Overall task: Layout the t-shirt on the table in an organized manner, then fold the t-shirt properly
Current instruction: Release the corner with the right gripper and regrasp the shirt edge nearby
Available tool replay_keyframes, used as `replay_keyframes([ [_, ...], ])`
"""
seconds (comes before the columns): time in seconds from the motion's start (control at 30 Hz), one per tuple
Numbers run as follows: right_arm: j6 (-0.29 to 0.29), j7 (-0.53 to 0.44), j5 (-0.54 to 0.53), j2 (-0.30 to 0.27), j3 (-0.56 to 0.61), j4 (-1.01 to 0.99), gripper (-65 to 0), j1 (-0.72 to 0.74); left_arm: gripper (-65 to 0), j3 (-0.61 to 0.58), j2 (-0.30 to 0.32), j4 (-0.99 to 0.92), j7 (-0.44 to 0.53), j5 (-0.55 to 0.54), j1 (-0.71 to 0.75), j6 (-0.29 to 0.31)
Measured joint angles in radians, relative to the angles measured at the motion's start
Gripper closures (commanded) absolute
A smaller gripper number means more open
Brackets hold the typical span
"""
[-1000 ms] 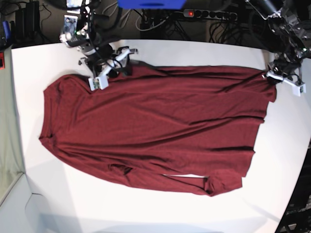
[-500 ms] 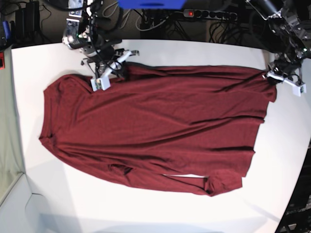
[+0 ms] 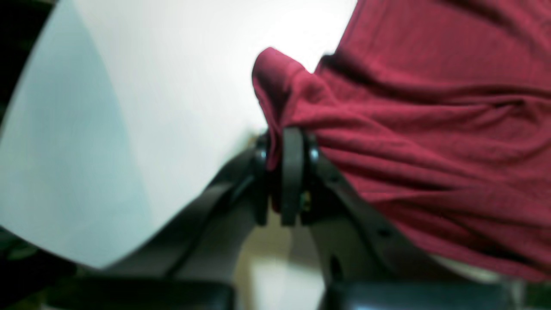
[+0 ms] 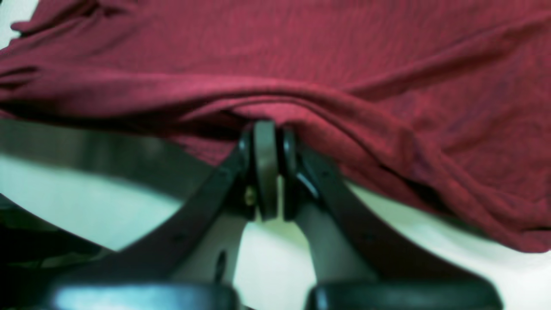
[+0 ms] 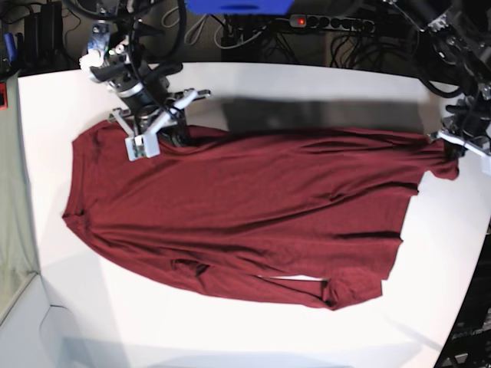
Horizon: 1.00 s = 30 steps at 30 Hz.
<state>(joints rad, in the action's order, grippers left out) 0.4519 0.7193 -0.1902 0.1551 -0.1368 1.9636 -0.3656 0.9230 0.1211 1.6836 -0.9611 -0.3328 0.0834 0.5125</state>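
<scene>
The dark maroon t-shirt (image 5: 245, 207) lies spread across the white table (image 5: 115, 322), with its far edge stretched taut between my two grippers and casting a shadow on the tabletop behind it. At that edge's left end my right gripper (image 5: 175, 132) is shut on the fabric. The right wrist view shows the cloth (image 4: 301, 56) pinched between the closed fingertips (image 4: 267, 129). My left gripper (image 5: 449, 147) holds the right-hand corner. In the left wrist view a bunched fold of t-shirt (image 3: 430, 107) is clamped in its shut jaws (image 3: 287, 140).
A power strip (image 5: 330, 23) and tangled cables lie beyond the table's far edge, beside a blue object (image 5: 238, 6). The table's right edge runs close to my left gripper. The shirt's near hem is folded over with a small wrinkle (image 5: 337, 291).
My right gripper has shut on the shirt's far edge and shifted left. My left gripper moved right and nearer with its corner. The far edge is now pulled taut and raised.
</scene>
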Motion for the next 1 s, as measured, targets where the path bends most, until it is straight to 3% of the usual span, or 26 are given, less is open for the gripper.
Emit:
replay_keyframes([
  [0.3,0.0,0.003,0.003,-0.021,0.004,-0.001,0.0,0.062,-0.3,-0.003,0.0,-0.008,-0.006,0.013,-0.079,0.0],
  [0.43,0.0,0.079,0.002,-0.039,0.002,-0.008,0.0,0.118,-0.3,-0.004,0.0,-0.011,0.001,0.007,-0.125,-0.007],
  [0.67,0.0,0.135,0.003,-0.056,0.002,-0.019,0.0,0.206,-0.3,-0.07,0.004,-0.103,0.013,0.012,-0.17,-0.011],
  [1.0,0.0,0.135,0.0,-0.086,0.002,-0.144,0.0,0.254,-0.3,-0.1,0.04,-0.246,0.019,0.015,-0.265,-0.014],
])
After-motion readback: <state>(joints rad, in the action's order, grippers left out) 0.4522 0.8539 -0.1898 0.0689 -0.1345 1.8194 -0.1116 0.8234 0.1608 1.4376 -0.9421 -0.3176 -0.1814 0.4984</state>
